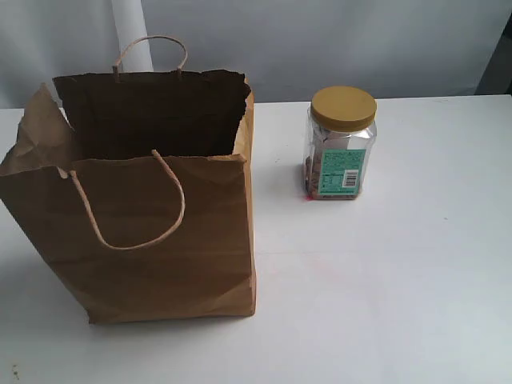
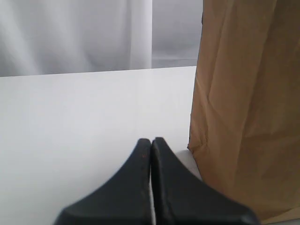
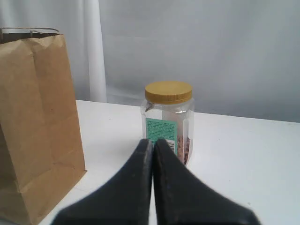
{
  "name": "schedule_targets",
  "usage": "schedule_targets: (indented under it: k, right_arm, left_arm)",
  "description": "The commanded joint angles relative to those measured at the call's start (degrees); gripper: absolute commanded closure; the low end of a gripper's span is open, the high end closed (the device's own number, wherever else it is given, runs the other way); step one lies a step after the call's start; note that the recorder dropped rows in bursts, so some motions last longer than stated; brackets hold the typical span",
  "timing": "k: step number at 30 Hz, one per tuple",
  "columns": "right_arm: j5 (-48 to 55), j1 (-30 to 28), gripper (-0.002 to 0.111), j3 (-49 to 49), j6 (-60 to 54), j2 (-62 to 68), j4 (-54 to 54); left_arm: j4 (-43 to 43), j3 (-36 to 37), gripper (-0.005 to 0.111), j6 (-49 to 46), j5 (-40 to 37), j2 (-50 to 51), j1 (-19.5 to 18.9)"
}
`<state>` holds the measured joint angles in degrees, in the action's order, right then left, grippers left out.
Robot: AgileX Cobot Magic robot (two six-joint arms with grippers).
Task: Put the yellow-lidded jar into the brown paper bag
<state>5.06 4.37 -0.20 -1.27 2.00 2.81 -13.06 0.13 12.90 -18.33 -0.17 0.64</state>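
The bag stands upright on the white tabletop, on the left of the exterior view. Its mouth gapes open and its top edge is ragged. One cord handle hangs down over the front face; the other stands up above the back edge. The sides are creased.

The jar stands upright on the tabletop to the right of the bag, outside it and not touching it, with a strip of bare tabletop between them. Its yellow lid is on. A teal label with a barcode faces the exterior camera, and brownish contents show through the clear faceted wall.

The left hand has its two black fingers pressed together with nothing between them. It sits well above the tabletop, just beside a creased side wall of the bag.

The right hand is likewise closed on nothing, fingers meeting at the tips. It points toward the jar, which stands beyond the tips and untouched, with the bag off to one side. A pale grey backdrop hangs behind the tabletop.
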Motion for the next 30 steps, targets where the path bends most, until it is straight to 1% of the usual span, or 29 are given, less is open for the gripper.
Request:
schedule_targets:
  k: [1,9,11,13,14,15,16,18,21,24,26,29,30]
  right_arm:
    - [0.4,-0.4,0.108,0.2,-0.2,-0.3,-0.4]
    - [-0.7,-0.4,0.108,0.2,-0.2,-0.3,-0.5]
    - [-3.4,-0.4,0.108,0.2,-0.2,-0.3,-0.5]
    - [-7.2,-0.4,0.108,0.2,0.2,-0.3,1.8]
    - [-10.5,-0.4,0.108,0.2,0.2,-0.3,5.2]
    - [-12.8,-0.4,0.108,0.2,0.2,-0.3,6.2]
    - [-20.0,-0.4,0.108,0.2,0.2,-0.3,8.6]
    - [-21.5,-0.4,0.108,-0.2,-0.1,-0.3,11.4]
    - [-13.8,-0.4,0.108,-5.4,-2.4,0.7,13.5]
    - [-6.4,-0.4,0.108,-12.6,-2.9,5.3,13.5]
    - [0.8,-0.4,0.108,-18.0,-3.0,10.0,12.1]
    - [17.6,-0.4,0.108,-27.0,-2.9,20.0,6.8]
    - [21.6,-0.4,0.108,-28.7,-2.6,23.4,5.1]
  left_arm:
    - [0.2,-0.1,0.106,0.2,0.5,0.2,0.3]
    - [0.2,-0.1,0.106,0.2,0.5,0.2,0.3]
    - [0.2,-0.1,0.106,0.2,0.5,0.2,0.3]
    - [0.2,-0.1,0.106,0.2,0.5,0.2,0.3]
    - [0.2,-0.1,0.106,0.2,0.5,0.2,0.3]
    - [0.2,-0.1,0.106,0.2,0.5,0.2,0.3]
    - [0.2,-0.1,0.106,0.2,0.5,0.2,0.3]
    - [0.2,-0.1,0.106,0.2,0.5,0.2,0.3]
    - [0.2,-0.1,0.106,0.2,0.5,0.2,0.3]
    - [0.2,-0.1,0.106,0.2,0.5,0.2,0.3]
    - [0.2,-0.1,0.106,0.2,0.5,0.2,0.3]
    - [0.2,-0.1,0.106,0.2,0.5,0.2,0.3]
    - [0.2,-0.1,0.106,0.2,0.5,0.2,0.3]
